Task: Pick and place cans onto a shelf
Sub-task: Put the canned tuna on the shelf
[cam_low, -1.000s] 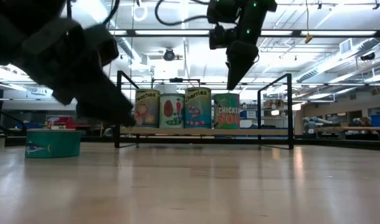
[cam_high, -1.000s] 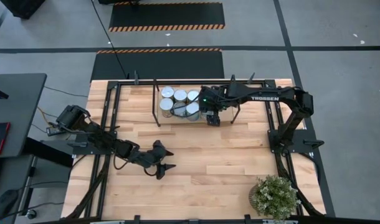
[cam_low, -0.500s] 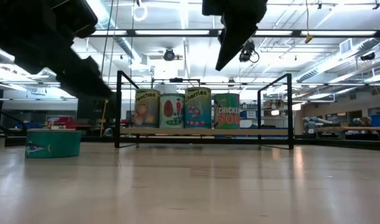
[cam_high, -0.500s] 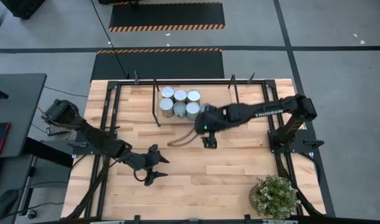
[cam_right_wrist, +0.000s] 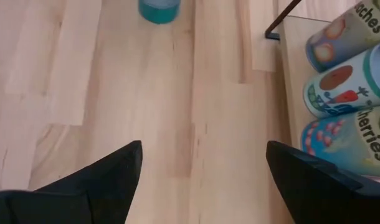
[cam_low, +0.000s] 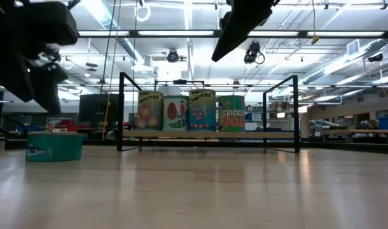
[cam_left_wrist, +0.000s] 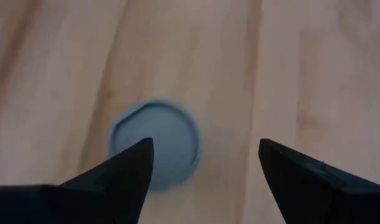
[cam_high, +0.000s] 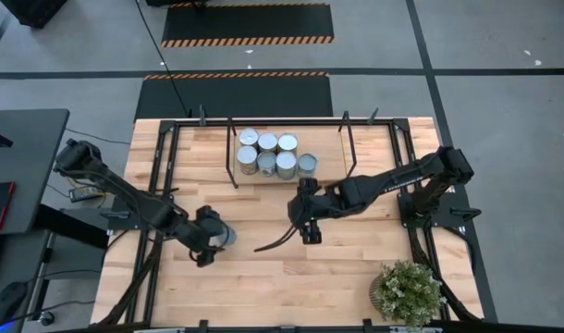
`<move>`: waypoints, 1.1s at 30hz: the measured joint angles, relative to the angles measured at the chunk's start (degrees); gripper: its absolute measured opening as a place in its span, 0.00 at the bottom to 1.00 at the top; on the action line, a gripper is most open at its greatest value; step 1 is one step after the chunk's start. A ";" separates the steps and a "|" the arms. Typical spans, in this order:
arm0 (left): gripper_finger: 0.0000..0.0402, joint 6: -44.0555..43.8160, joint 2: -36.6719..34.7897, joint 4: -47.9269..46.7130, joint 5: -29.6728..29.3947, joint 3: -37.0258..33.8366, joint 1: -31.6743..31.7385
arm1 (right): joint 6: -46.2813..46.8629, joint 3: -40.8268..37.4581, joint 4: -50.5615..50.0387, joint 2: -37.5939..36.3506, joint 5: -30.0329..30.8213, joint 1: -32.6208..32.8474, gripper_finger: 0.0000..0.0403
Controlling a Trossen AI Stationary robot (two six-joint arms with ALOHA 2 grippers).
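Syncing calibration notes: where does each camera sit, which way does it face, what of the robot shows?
High: overhead, straight down; both arms, shelf.
Low: table height, across to the shelf; arms dark above.
Left wrist: down past the left gripper at the teal can.
Right wrist: past the right gripper at table.
Shared: teal can, all views.

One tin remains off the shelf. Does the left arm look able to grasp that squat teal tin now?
Probably yes: the left tool hangs open right above the squat teal tin, nothing between.

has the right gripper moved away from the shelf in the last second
Yes. The right gripper has moved off the shelf and its cans, toward the table's near edge, and hangs open over bare wood.
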 joint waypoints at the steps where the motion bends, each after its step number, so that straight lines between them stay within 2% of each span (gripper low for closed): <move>1: 0.74 -0.07 0.13 -4.26 -0.31 1.80 -0.24 | 0.30 0.00 -0.02 0.00 0.00 0.22 0.87; 3: 0.74 -0.57 0.18 -10.85 -0.60 3.81 -0.75 | 0.96 0.00 0.02 0.00 0.00 0.63 0.87; 5: 0.74 -1.98 0.20 -13.17 -0.62 4.12 -1.17 | 1.77 0.00 0.10 0.00 -0.01 1.07 0.87; 12: 0.74 -6.90 2.31 -14.30 2.78 0.16 -1.88 | 2.72 0.00 0.17 0.00 0.00 3.10 0.87; 17: 0.74 -6.09 6.05 -13.12 0.57 -0.62 -1.12 | 3.74 0.00 0.63 0.00 0.85 4.07 0.87; 20: 0.74 -2.43 9.20 -6.78 -0.83 -0.66 -0.19 | 5.10 0.00 0.63 0.00 0.87 4.60 0.87; 24: 0.72 8.28 14.91 11.74 -4.54 -0.50 1.75 | 6.01 0.00 1.51 0.02 1.36 5.34 0.87; 27: 0.70 15.46 18.42 19.92 -4.62 0.68 3.10 | 6.06 0.00 1.68 0.02 1.41 5.74 0.87; 30: 0.67 19.40 18.61 21.81 -4.10 3.16 3.43 | 6.25 0.00 1.34 0.04 1.46 5.87 0.87; 33: 0.64 21.01 18.47 17.00 -3.43 4.61 3.26 | 7.47 0.00 -0.10 0.04 1.46 5.88 0.87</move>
